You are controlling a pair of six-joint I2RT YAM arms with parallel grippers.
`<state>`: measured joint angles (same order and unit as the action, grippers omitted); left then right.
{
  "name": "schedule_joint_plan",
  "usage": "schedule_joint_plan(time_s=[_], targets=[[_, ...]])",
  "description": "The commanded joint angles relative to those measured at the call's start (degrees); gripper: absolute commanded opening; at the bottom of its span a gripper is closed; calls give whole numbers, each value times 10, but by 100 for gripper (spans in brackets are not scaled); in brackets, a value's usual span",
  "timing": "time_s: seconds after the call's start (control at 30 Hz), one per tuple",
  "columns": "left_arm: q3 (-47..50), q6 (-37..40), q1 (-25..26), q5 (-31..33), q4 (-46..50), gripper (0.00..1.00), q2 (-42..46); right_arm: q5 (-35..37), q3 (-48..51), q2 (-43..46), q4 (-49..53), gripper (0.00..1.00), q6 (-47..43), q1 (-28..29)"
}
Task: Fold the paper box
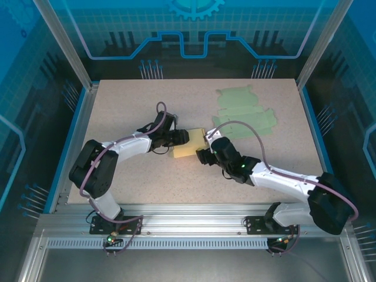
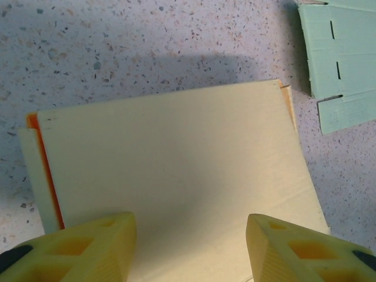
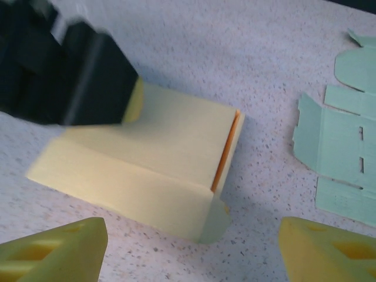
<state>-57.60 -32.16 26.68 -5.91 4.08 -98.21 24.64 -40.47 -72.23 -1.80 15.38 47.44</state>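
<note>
So, box [image 1: 188,145]: pale yellow, lying on its side about mid-worktop, between the two grippers. Partly folded up, with an orange strip [image 3: 226,147] peeking out at one end.
Box ends: left end sits under the left gripper; the end with the orange strip faces the green sheets.
Left gripper [image 1: 176,140]: about half open, parked right over the box's left end. From its wrist cam the fingers [image 2: 88,247] sit above the big flat panel. Honestly can't tell if it's actually pinching the card or just sitting on it.
Right gripper [image 3: 194,249]: spread wide, nothing between the fingers. It's just beside the near right corner of the box, not touching it as far as I can see.
Green sheets [image 1: 244,111]: flat die-cut blanks with slots and tabs, lying unfolded toward the far right, apart from the box.
Worktop [image 1: 129,106]: light speckled surface, blue edging down both sides.
</note>
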Motion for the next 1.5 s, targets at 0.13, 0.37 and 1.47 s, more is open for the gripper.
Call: schedule_joint_plan(time_s=[0.13,0.37,1.47], targets=[[28,-21,-2,2,-16,53,-13,-97,-137,-61,177,77,87,-67],[27,-36,-2,2,-35,55,6,-198,-242,-207,228,75,99,-133],[-37,-26,-27,105,91,54,-37,-368,-265,-372,155,47,116,-204]])
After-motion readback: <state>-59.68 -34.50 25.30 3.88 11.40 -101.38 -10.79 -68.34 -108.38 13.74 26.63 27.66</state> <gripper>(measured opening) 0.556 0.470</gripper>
